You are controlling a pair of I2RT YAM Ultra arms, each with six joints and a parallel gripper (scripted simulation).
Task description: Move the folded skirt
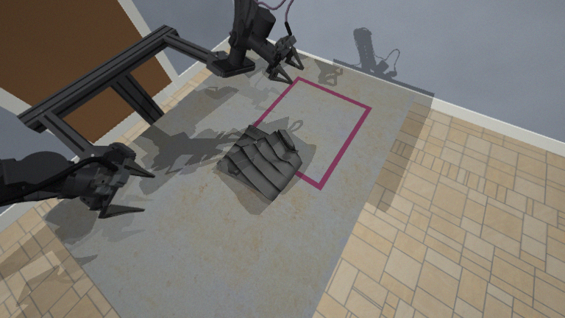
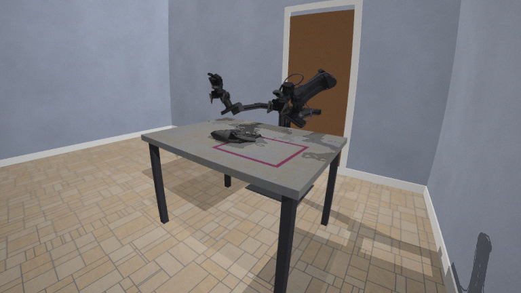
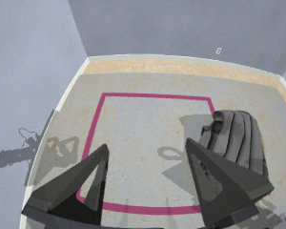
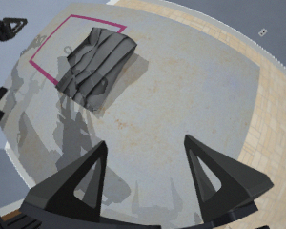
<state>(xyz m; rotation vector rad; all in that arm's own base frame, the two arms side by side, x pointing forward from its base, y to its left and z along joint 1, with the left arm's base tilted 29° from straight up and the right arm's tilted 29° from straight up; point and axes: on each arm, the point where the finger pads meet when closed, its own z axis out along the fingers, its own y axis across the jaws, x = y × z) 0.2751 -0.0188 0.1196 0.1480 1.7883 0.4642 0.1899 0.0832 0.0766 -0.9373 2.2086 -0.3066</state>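
Grey wall and pale tiles frame the table in the top view. I see the folded skirt lying across one corner of the taped rectangle, covering tape, with much of it outside. Its pleats slant down toward the lower right; the bundle is too squarish for me to name a long axis. The left hand hangs by the rectangle's upper corner, and I judge it nearer the skirt than the right hand, which is off on the far side of the cloth.

From the exterior view, I see both hands raised above the surface, apart from the cloth, which sits in a low mound at the rectangle's edge.

Through the left wrist view, the fingers stand spread with nothing between them. The skirt lies to the right, partly behind one finger; the rectangle spreads ahead.

On the right wrist view, these fingers are wide apart too, and empty. The skirt is up and left, with the rectangle beyond it. I judge the next move must carry it inward, away from this hand, without opening the fold.
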